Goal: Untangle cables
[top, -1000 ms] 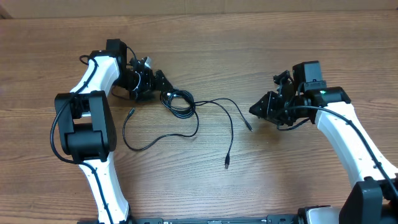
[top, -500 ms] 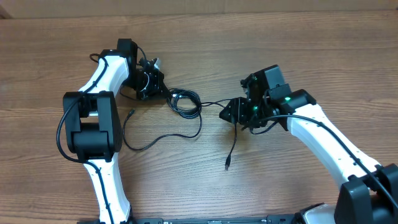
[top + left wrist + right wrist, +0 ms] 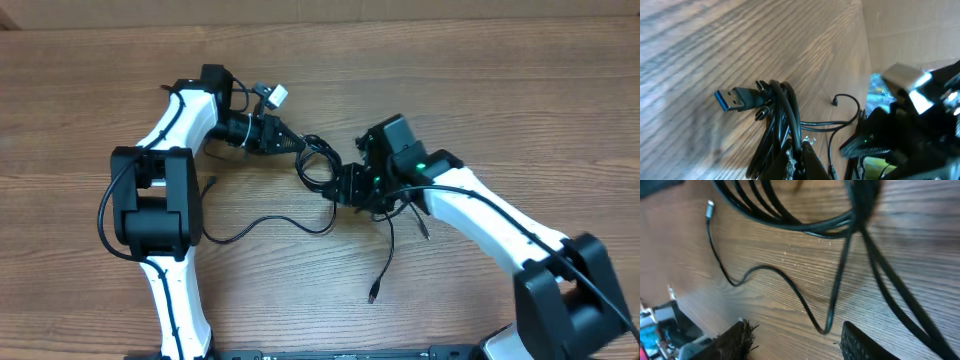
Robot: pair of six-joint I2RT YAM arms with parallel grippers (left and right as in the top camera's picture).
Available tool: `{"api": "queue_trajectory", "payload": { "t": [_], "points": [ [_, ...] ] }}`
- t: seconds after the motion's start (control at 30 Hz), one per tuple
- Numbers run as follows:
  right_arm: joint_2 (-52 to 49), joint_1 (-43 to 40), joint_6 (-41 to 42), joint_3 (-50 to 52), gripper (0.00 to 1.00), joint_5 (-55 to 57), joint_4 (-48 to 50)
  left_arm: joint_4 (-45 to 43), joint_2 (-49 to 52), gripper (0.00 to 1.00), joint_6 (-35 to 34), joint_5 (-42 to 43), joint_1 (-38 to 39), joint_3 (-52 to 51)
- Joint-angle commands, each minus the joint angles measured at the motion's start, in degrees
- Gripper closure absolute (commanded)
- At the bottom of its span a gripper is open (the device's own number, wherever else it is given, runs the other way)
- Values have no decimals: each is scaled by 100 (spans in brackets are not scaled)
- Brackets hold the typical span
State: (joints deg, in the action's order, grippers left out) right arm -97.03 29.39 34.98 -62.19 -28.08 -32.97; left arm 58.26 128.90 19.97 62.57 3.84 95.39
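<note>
The cables [image 3: 318, 165] are thin black cords coiled in a bunch at mid-table, with loose strands trailing left [image 3: 240, 232] and toward the front [image 3: 382, 272]. My left gripper [image 3: 298, 148] is shut on the bunch's left side. In the left wrist view its fingers [image 3: 810, 160] pinch several strands of the cables [image 3: 782, 117], and a blue-tongued USB plug [image 3: 732, 98] lies beside them. My right gripper [image 3: 342, 187] stands open at the bunch's right edge. In the right wrist view one thin strand [image 3: 826, 326] loops between its fingertips [image 3: 737, 341], touching neither, and the coil [image 3: 790, 215] lies beyond.
Loose plug ends [image 3: 425, 232] lie at the left [image 3: 212, 182], the front [image 3: 373, 296] and under the right forearm. A silver-tipped plug [image 3: 709, 209] shows in the right wrist view. The two grippers are close together over the wooden table [image 3: 500, 110].
My left gripper has shut on the bunch and dragged it to the right. The right arm has swung left up to the bunch and opened wider.
</note>
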Motion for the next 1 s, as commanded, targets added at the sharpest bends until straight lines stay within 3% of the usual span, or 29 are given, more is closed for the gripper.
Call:
{"api": "queue_trajectory", "payload": {
  "t": [0.0, 0.1, 0.27, 0.3, 0.37, 0.4, 0.53, 0.6, 0.63, 0.67, 0.7, 0.77, 0.8, 0.83, 0.87, 0.97],
  "points": [
    [-153, 129, 122, -114, 52, 72, 249, -22, -22, 96, 168, 131, 114, 55],
    [-157, 129, 553, -114, 63, 498, 398, -22, -22, 96, 166, 140, 114, 55],
    [-201, 234, 575, -111, 58, 603, -20, -33, -22, 93, 166, 140, 114, 55],
    [-201, 271, 575, -109, 56, 629, -2, -42, -22, 87, 160, 138, 114, 55],
    [-201, 280, 575, -109, 51, 664, 199, -48, -22, 34, 76, 131, 111, 55],
    [-201, 280, 577, -109, 52, 664, 313, -50, -22, 30, 74, 129, 111, 55],
    [-201, 280, 575, -109, 59, 935, 776, -44, -22, 29, -79, 127, 136, 55],
    [-201, 273, 579, -109, 63, 1554, 855, -144, -22, 34, -317, -299, 256, 57],
    [-201, 267, 579, -109, 65, 1998, 874, -315, -22, 43, -785, -807, 341, 57],
    [-201, 254, 660, -109, 65, 2428, 868, -511, -22, 57, -1351, -1519, 505, 57],
    [-201, 236, 728, -109, 65, 2507, 861, -579, -22, 61, -1469, -1818, 586, 57],
    [-201, 175, 728, -109, 65, 2549, 850, -706, -22, 57, -1869, -2870, 844, 57],
    [-201, 122, 723, -109, 64, 2551, 793, -734, -22, 41, -2020, -3366, 997, 57],
    [-201, 52, 726, -109, 64, 2551, 693, -739, -22, 34, -2020, -3554, 1106, 57],
    [-201, 2, 726, -109, 64, 2549, 616, -739, -22, 33, -2017, -3622, 1178, 57],
    [-201, -103, 911, -109, 59, 2538, 120, -758, -22, 43, -2017, -4011, 1394, 57]
  ]
}}
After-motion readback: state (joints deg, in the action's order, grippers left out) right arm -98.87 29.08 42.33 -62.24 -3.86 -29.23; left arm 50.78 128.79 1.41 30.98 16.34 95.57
